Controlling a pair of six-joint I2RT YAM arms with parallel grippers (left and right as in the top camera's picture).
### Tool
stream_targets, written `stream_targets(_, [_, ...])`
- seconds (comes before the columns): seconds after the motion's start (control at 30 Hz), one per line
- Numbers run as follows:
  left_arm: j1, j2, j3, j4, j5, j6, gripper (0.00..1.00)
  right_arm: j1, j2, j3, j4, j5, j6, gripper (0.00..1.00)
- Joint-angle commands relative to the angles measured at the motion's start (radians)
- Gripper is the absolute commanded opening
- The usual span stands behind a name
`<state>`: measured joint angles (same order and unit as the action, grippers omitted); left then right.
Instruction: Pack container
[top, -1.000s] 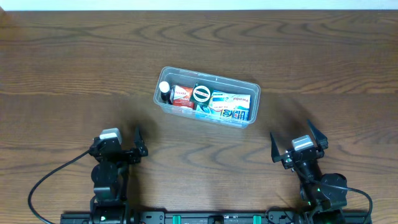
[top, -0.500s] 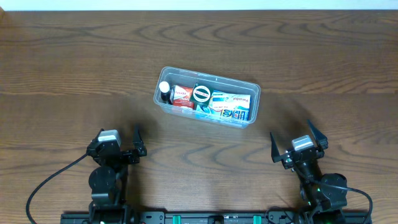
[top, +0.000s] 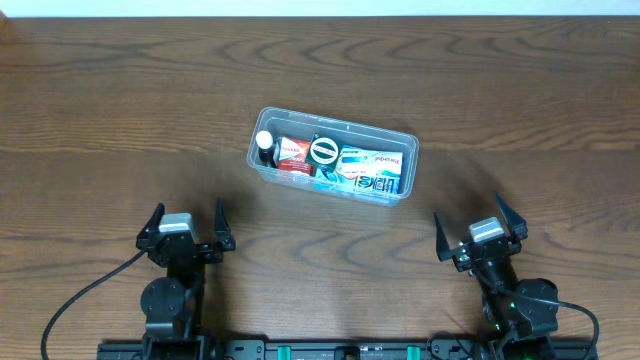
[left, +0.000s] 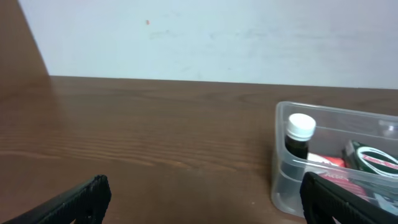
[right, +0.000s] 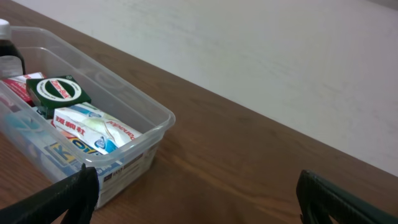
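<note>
The container (top: 345, 126), a clear shallow tub, lies mid-table. Inside it stand a white-capped dark bottle (top: 264, 146), a red box (top: 292, 154), a round green-and-black tin (top: 324, 151) and blue boxes (top: 365, 165). My left gripper (top: 188, 212) is open and empty near the front edge, well short of the tub's left end. The left wrist view has the gripper (left: 202, 186) facing bare wood, with the container (left: 280, 180) and bottle (left: 300, 134) off to the right. My right gripper (top: 467, 208) is open and empty at the front right. In its wrist view this gripper (right: 198, 180) has the container (right: 143, 102) to its left.
Dark wooden table (top: 120, 90) runs all round the tub, ending at a pale wall (left: 217, 37) at the far side. Black cables (top: 80, 290) trail from the arm bases along the front edge.
My left arm has risen slightly and turned a little. The right arm and the container have not moved.
</note>
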<state>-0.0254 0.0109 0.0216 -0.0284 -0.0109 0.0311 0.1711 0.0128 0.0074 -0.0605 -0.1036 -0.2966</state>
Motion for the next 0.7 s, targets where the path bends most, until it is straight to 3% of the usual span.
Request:
stream_targets(0.0, [-0.027,-0.009,-0.018,-0.039,-0.036,0.043,0.98,-0.014,-0.002,-0.002,-0.004,-0.002,-0.007,0.99])
stream_targets(0.13, [-0.042,-0.009,-0.018,-0.039,-0.05,0.108,0.98,-0.014,-0.002,-0.002,-0.004,-0.002,-0.007,0.99])
stream_targets(0.67, [-0.042,-0.007,-0.018,-0.039,-0.052,0.107,0.98,-0.014,-0.002,-0.002,-0.004,-0.002,-0.007,0.99])
